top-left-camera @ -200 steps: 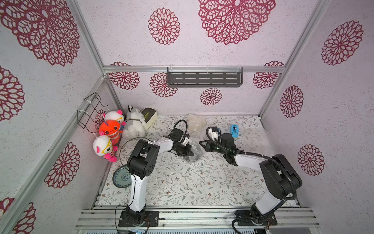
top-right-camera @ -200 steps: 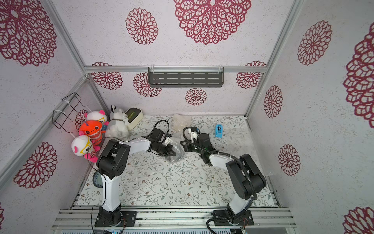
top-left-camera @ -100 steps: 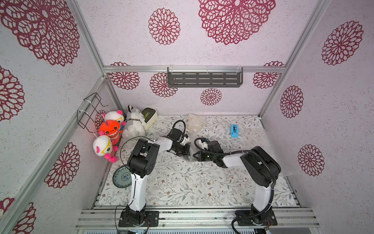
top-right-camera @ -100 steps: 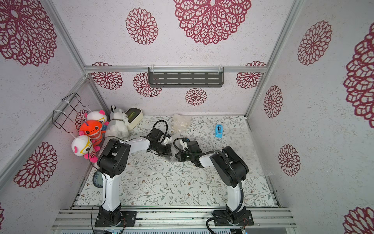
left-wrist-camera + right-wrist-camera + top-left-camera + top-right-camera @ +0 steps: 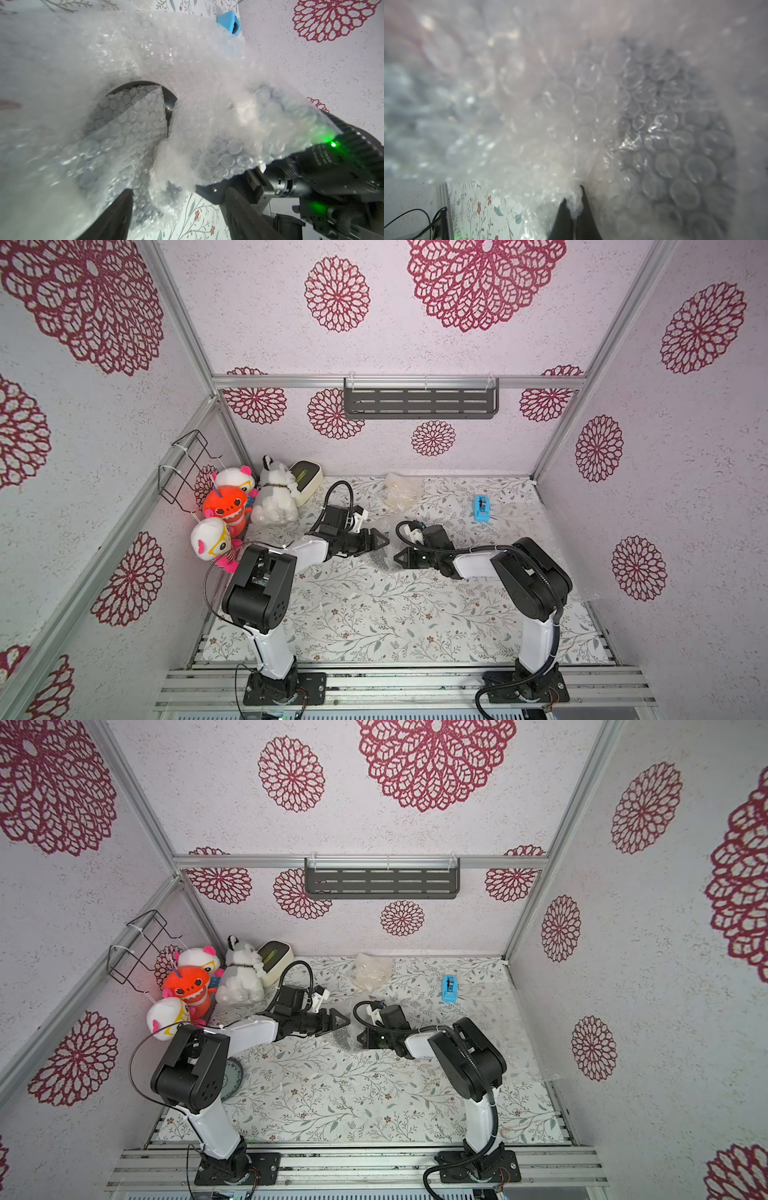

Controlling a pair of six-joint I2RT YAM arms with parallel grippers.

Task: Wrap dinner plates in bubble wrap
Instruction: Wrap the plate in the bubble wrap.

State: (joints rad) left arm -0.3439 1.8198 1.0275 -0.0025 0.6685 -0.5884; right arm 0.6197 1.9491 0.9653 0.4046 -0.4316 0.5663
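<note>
A: What has changed?
B: The left gripper (image 5: 178,190) has let go of the wrap (image 5: 145,62); its jaws now stand wide and empty; the right gripper (image 5: 573,194) has swung in, clamped on a fold.
A: And the plate (image 5: 169,99)?
B: Mid-frame in the left wrist view, black, mostly covered; probably handing over the fold; both grippers reach low, tips facing, at centre in both top views.

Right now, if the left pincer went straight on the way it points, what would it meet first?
The left pincer, open, would first meet the bubble wrap folded over the black plate, probably almost at once; depth is unclear.
</note>
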